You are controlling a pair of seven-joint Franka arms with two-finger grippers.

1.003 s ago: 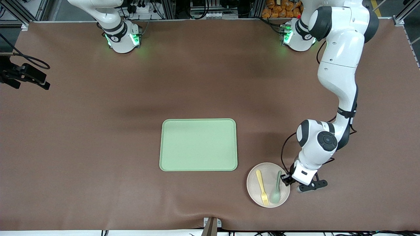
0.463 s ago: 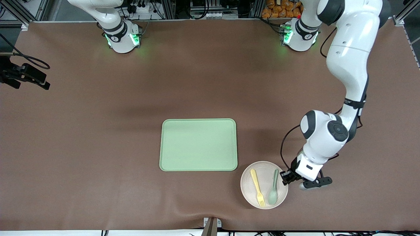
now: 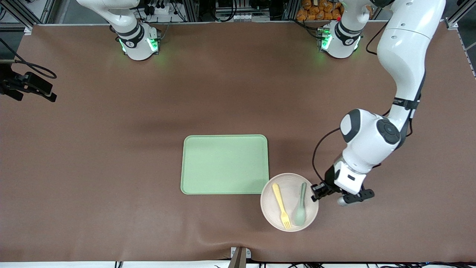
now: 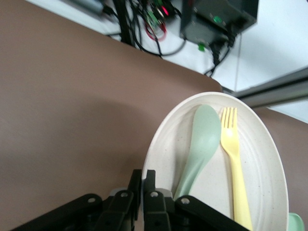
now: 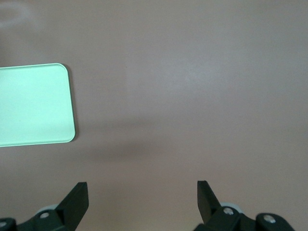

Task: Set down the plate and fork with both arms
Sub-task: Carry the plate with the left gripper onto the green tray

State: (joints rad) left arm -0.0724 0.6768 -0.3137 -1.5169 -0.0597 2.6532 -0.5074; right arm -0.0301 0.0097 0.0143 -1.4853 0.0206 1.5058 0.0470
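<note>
My left gripper point(image 3: 316, 192) is shut on the rim of the off-white plate point(image 3: 290, 190) and holds it well above the table. The plate's edge overlaps the corner of the light-green tray point(image 3: 224, 163). On the plate lie the pale-yellow fork point(image 3: 280, 206) and a grey-green spoon point(image 3: 300, 209). The left wrist view shows the closed gripper point(image 4: 143, 174) pinching the plate's rim point(image 4: 161, 139), with the spoon point(image 4: 202, 139) and fork point(image 4: 233, 154) side by side. My right gripper point(image 5: 142, 190) hangs open over bare table, with the tray's corner point(image 5: 33, 103) in its view.
A black gripper hangs high above the table's edge at the right arm's end. A small bracket point(image 3: 240, 257) stands at the table edge nearest the front camera. The brown mat point(image 3: 111, 167) surrounds the tray.
The left arm has carried the plate, with fork and spoon on it, toward the tray; its rim now overlaps the tray's corner. The right gripper stays open.
</note>
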